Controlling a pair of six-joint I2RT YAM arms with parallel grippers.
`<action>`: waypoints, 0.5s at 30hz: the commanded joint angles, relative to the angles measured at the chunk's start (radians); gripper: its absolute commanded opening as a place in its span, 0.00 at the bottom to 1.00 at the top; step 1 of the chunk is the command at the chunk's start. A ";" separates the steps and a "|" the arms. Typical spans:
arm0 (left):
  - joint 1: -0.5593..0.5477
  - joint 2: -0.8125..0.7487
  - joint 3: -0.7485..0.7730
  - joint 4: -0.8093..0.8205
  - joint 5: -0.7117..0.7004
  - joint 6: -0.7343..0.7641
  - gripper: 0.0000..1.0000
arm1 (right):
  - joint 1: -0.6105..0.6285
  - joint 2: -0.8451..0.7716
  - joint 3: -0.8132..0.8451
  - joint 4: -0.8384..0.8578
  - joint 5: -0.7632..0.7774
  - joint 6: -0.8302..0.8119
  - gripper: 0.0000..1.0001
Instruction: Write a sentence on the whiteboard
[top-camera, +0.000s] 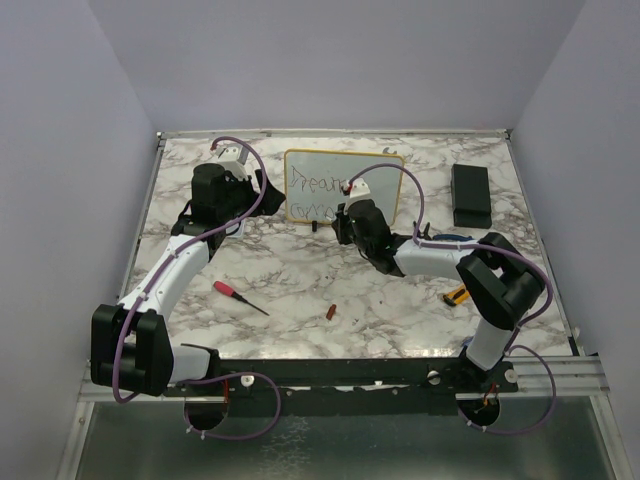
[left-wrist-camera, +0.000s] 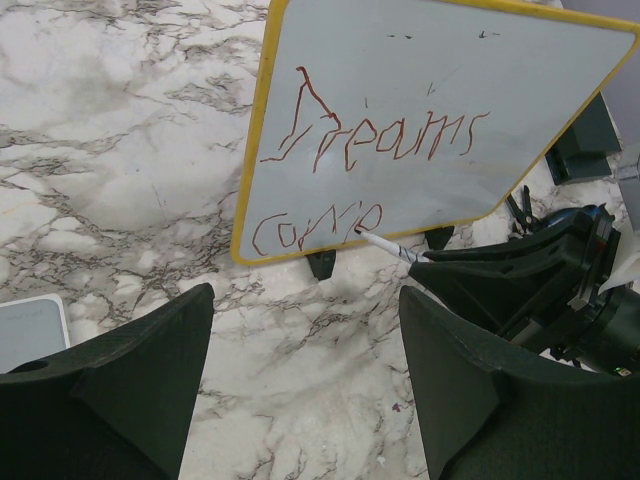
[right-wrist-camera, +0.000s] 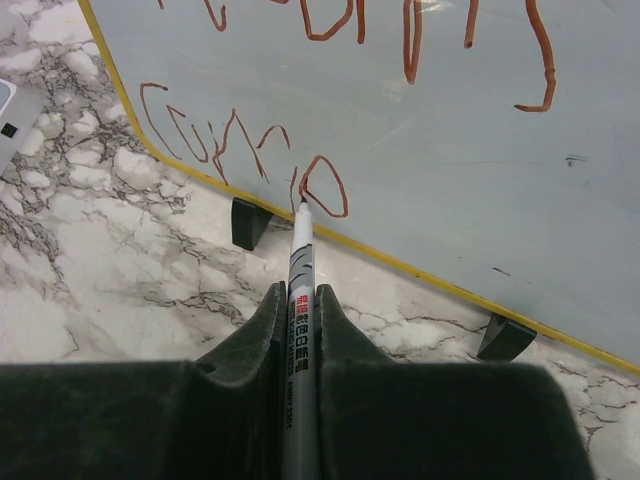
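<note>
Whiteboard (left-wrist-camera: 450, 80) — glossy, yellow-framed — meets the slim marker (right-wrist-camera: 300, 270) clenched in the right pincer (right-wrist-camera: 298, 300); left pincer (left-wrist-camera: 305, 300) gapes.

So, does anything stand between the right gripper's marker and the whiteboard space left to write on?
Nothing visible. The right gripper holds the marker, tip at the second line's last letter on the whiteboard; the board right of it is bare.
</note>
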 joint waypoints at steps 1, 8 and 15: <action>-0.007 -0.003 -0.003 0.005 0.015 0.003 0.76 | -0.004 0.021 -0.010 -0.051 0.051 0.013 0.01; -0.007 -0.005 -0.002 0.005 0.015 0.003 0.76 | -0.004 0.013 -0.013 -0.077 0.083 0.024 0.01; -0.008 -0.006 -0.003 0.005 0.014 0.001 0.76 | -0.005 -0.003 -0.023 -0.085 0.130 0.031 0.01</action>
